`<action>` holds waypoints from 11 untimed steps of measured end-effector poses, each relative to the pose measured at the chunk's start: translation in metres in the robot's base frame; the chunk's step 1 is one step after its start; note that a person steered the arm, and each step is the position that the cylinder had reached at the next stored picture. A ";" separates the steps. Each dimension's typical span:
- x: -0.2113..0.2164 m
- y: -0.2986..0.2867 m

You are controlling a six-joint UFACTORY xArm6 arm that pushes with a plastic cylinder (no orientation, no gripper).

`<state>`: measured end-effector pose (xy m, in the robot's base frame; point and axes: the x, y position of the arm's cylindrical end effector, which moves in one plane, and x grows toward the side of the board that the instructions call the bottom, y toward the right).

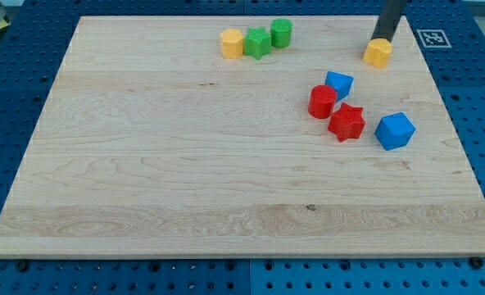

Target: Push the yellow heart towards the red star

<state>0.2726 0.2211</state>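
The yellow heart (378, 53) lies near the view's top right of the wooden board. My tip (382, 38) stands right at the heart's upper edge, touching or nearly touching it. The red star (346, 122) lies below and a little left of the heart, right of centre. A red cylinder (322, 101) touches the star at its upper left. A small blue block (338, 83) sits just above the star and beside the cylinder, between the heart and the star.
A larger blue block (394, 130) lies just right of the red star. At the top centre, a yellow hexagon (232, 43), a green star (257, 43) and a green cylinder (281, 33) stand in a row. The board (185, 180) lies on a blue perforated table.
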 end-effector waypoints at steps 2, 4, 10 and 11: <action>0.040 0.004; 0.037 -0.047; 0.090 -0.050; 0.033 -0.070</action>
